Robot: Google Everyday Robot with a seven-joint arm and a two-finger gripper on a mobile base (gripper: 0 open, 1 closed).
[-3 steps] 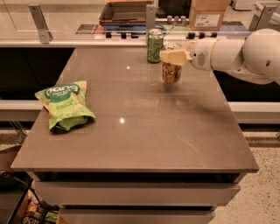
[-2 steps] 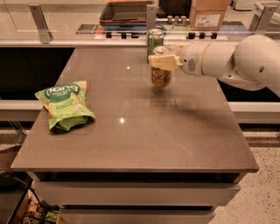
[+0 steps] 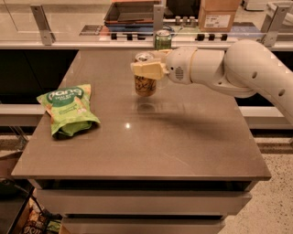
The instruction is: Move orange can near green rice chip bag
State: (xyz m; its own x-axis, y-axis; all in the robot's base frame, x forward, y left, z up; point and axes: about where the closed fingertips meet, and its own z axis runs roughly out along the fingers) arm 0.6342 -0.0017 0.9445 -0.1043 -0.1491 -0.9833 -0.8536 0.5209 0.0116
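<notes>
**orange can (image 3: 145,87) held over the bench (image 3: 183,146), well apart from the green rice chip bag (image 3: 68,109)**

The brown-grey bench fills most of the view. Its flat top runs from the near edge, with drawer fronts below it, to a rail at the far side. From the picture's right a thick white arm (image 3: 242,64) reaches in over the far half of the bench. It ends in the tool (image 3: 144,68), near the middle of that far part.

The green rice chip bag lies flat near the bench's left edge in the picture, about halfway back. Its white lettering faces up and its lower end is crumpled. Beyond the far rail stand a cardboard box (image 3: 217,13) and a dark tray (image 3: 130,11).

The tool's cream fingers (image 3: 147,71) are closed around the upper part of the orange can, gripping it just beneath its silver top. The can is upright in the grip. It seems to hang a little clear of the bench: a dark patch lies on the surface below, apart from its base, though the gap itself is hard to make out. The can is well apart from the bag, to the right of it and farther back. A green can (image 3: 162,40) stands upright at the far edge of the bench, just behind the tool.
</notes>
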